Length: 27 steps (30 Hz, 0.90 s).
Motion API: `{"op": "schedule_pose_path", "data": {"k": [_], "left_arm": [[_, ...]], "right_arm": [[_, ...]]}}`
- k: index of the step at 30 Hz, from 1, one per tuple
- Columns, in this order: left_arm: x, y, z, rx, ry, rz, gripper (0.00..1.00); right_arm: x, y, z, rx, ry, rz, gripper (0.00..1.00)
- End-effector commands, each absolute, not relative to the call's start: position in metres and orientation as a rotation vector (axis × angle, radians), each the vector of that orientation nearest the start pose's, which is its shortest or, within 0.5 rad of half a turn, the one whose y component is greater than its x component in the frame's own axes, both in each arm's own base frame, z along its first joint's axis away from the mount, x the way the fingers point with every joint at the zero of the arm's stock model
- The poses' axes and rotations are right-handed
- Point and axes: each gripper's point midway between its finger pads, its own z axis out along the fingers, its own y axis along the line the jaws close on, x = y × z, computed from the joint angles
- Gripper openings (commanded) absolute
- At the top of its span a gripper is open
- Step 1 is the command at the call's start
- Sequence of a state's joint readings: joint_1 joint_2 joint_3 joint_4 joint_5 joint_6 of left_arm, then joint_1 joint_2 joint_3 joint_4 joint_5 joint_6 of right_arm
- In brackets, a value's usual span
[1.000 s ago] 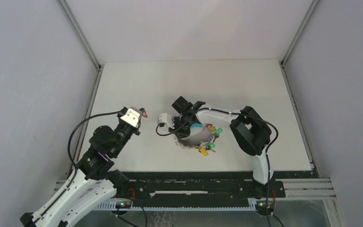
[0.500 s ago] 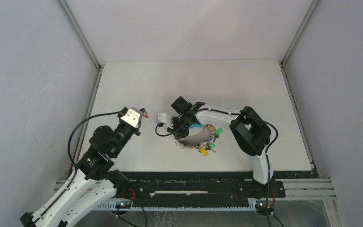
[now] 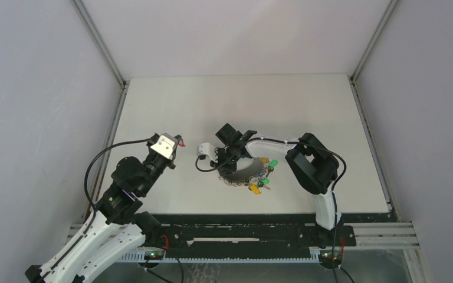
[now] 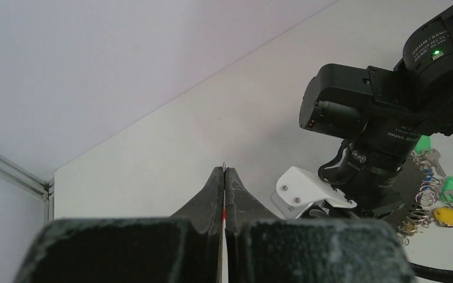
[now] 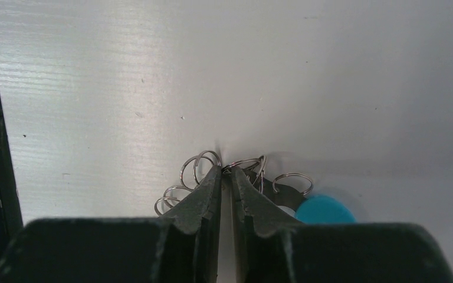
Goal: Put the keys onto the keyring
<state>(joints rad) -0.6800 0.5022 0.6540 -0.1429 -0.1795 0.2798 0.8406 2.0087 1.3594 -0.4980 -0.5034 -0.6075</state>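
The key shows as a red tag at the tip of my left gripper, which hovers left of centre. In the left wrist view the left gripper is shut flat on it, and only a thin metal edge and a red sliver of the key show between the fingers. The keyring lies at mid-table, with green and yellow tagged keys round its right rim. My right gripper points down on its left edge. The right gripper is pinched on a wire loop of the keyring, beside a light-blue tag.
Several small split rings fan out left of the right fingertips. The right wrist and its white camera mount stand just right of the left gripper's line. Metal frame posts run up both sides of the white table.
The right gripper has barely moved, and the light-blue band no longer shows from above. The left arm has held still.
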Motion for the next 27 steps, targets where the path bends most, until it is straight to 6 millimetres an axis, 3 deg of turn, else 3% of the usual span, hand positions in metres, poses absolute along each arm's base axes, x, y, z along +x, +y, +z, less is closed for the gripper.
{"op": "schedule_pose_path", "data": {"k": [1,9,12,16,22,27], "left_arm": [[0.236,-0.137,0.302,0.574,1.431,-0.195,0.00],[0.236,-0.137,0.302,0.572,1.430,-0.196,0.00],[0.236,-0.137,0.302,0.572,1.430,-0.197,0.00],[0.236,-0.137,0.302,0.574,1.431,-0.199,0.00],[0.236,-0.137,0.302,0.574,1.432,-0.199,0.00],[0.235,-0.138,0.302,0.577,1.430,-0.205,0.00]], "right_arm": [[0.248,0.368,0.032,-1.833,1.877,0.737,0.10],[0.256,0.371,0.036,-1.775,1.877,0.702,0.07],[0.260,0.370,0.043,-1.735,1.880,0.675,0.00],[0.264,0.370,0.058,-1.685,1.880,0.666,0.00],[0.258,0.370,0.072,-1.635,1.911,0.703,0.00],[0.253,0.358,0.073,-1.612,2.022,0.703,0.00]]}}
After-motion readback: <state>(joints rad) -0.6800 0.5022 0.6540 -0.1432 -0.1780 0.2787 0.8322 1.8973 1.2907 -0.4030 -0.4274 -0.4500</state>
